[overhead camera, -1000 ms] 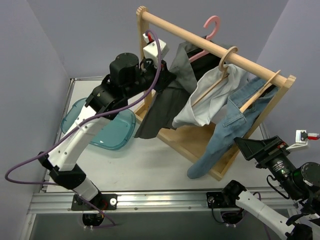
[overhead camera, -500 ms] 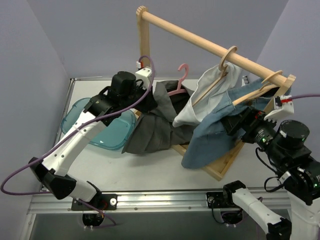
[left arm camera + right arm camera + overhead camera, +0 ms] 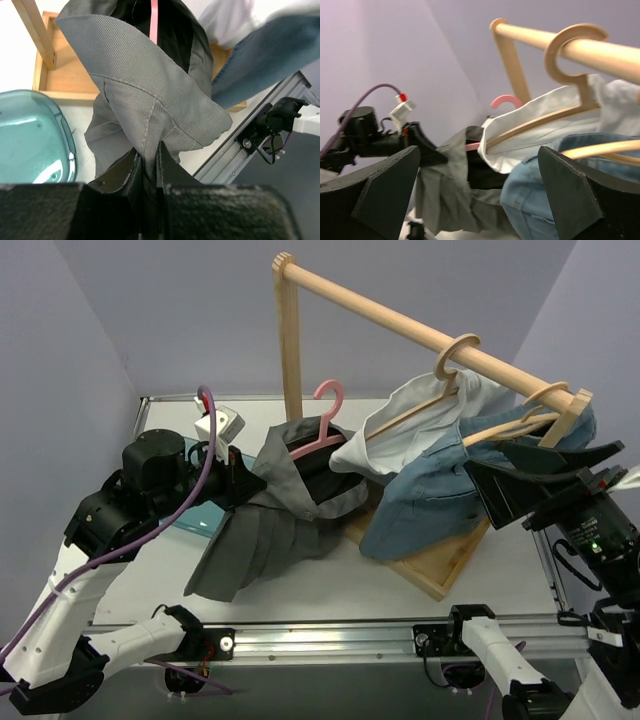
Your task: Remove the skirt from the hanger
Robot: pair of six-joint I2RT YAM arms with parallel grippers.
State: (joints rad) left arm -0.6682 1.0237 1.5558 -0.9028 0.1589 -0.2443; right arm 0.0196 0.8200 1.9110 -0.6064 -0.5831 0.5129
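You've pulled the skirt (image 3: pixel 250 550) off the rail (image 3: pixel 400 323), left gripper (image 3: pixel 148 160) clamped on it, hanger (image 3: pixel 326 420) still inside just ahead; right gripper (image 3: pixel 480 195) gapes empty.

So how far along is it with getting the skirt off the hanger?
Done: the pink hanger, with the grey skirt on it, is off the wooden rail. In hand: the left gripper pinches the skirt's fabric. Left: the skirt still drapes over the hanger and needs pulling free; the right gripper is open, holding nothing.
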